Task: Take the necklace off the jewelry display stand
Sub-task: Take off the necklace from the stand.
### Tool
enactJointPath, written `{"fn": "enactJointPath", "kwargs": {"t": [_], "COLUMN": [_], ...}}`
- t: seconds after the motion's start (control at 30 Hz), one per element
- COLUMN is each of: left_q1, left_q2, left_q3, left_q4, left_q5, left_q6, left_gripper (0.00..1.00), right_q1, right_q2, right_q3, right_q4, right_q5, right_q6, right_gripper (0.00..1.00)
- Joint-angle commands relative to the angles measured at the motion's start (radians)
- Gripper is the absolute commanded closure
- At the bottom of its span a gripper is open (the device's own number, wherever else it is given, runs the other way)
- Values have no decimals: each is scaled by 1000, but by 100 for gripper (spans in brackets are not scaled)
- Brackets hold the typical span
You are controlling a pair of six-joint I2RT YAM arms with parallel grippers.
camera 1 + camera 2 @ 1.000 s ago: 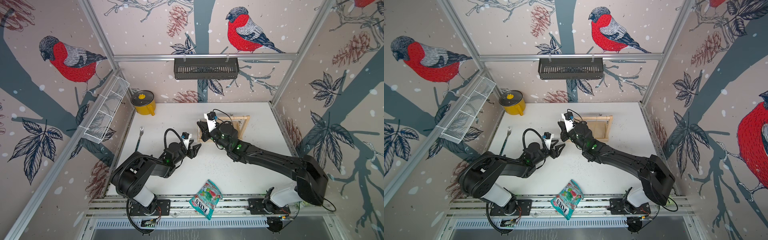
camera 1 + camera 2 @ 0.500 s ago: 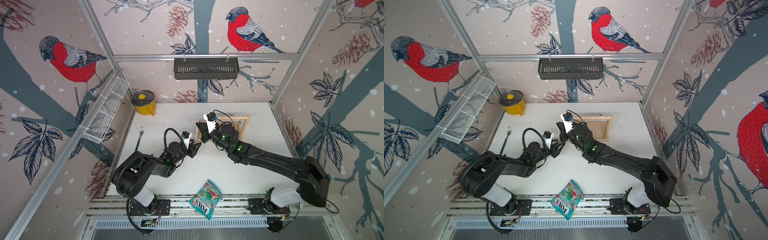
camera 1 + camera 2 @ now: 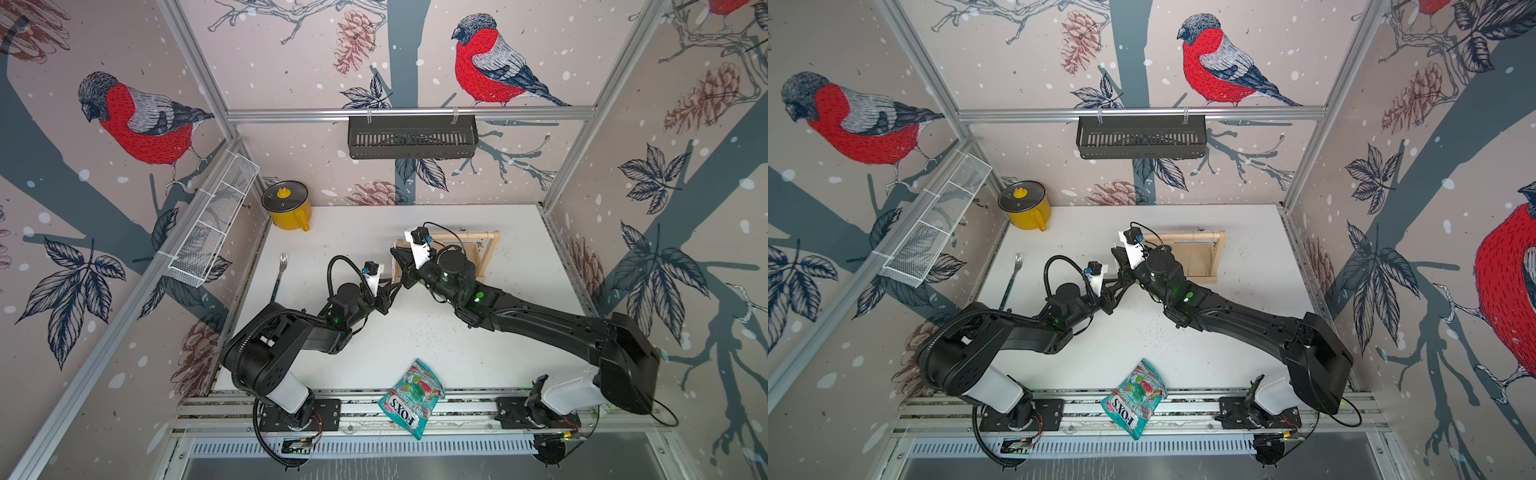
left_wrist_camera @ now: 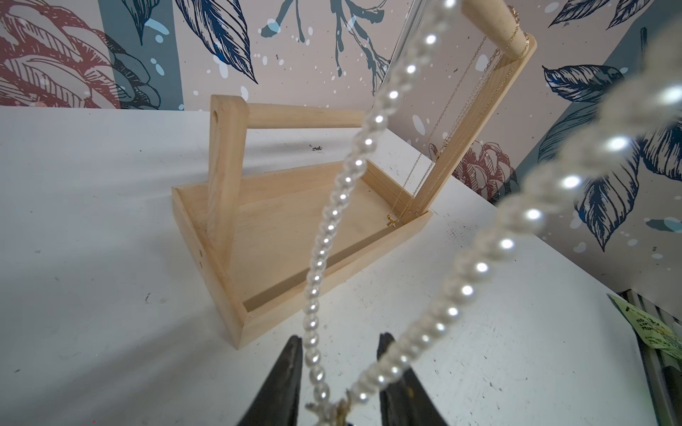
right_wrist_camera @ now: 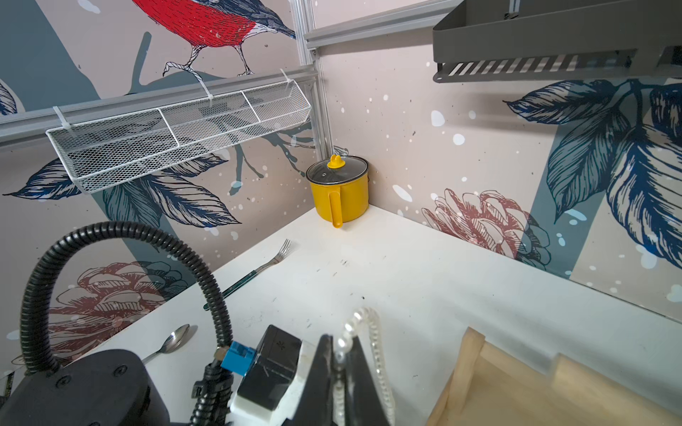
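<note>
1. Plainly, the necklace [image 4: 334, 217], a loop of pearls, hangs in the air just in front of the stand [image 4: 369, 258]; it looks clear of the crossbar [image 4: 306, 116], though no view shows the whole loop.
2. Its top is pinched in the right gripper [image 5: 341, 337], which is clenched on a pearl; its low end, with the clasp [image 4: 337, 409], dangles between the jaws of the left gripper [image 4: 339, 339]; those jaws stand apart on either side and, as far as I can see, have not bitten.
3. A likely slip: the left jaws close on one strand only, or on air beside the clasp; the loop would then swing free.
4. A likely strain: with both ends gripped, arms drawing apart would pull the string taut; it might snap, or the clasp might give.
5. A likely snag: a swinging strand could catch the post [image 4: 221, 177] or tangle with the thin gold chains [image 4: 443, 140] hung on the stand; a drop would land it in the tray or on the table [image 4: 92, 221].
6. The right arm [image 3: 540, 320] stretches long from its base across the table, its wrist over the end of the stand nearest the left arm [image 3: 291, 328]; the left arm is folded at the elbow, its forearm reaching toward the middle; in both top views the two grippers' tips nearly meet.
</note>
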Motion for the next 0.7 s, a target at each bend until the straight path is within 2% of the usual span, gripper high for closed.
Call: {"fn": "enactJointPath", "kwargs": {"t": [0.0, 0.1, 0.27, 0.4, 0.57, 0.67], "left_q1": [-3, -3, -4, -4, -3, -3], "left_q2": [5, 8, 7, 6, 4, -16], "left_q3": [10, 11, 3, 4, 0, -22], "left_q4": [60, 63, 78, 79, 73, 76], "left_q5": [18, 22, 24, 48, 69, 79], "left_q6": [-7, -9, -17, -16, -29, -45], "left_gripper": [65, 71, 75, 89, 99, 100], "right_q1": [4, 6, 7, 6, 8, 13], "right_q2": [-6, -8, -11, -14, -17, -21], "right_q3": [1, 1, 0, -1, -4, -5], "right_q4": [3, 2, -3, -7, -8, -9], "right_q5": [-3, -2, 6, 16, 19, 23], "right_q6": [-8, -8, -12, -15, -14, -15], "right_gripper": [100, 100, 100, 100, 100, 100]}}
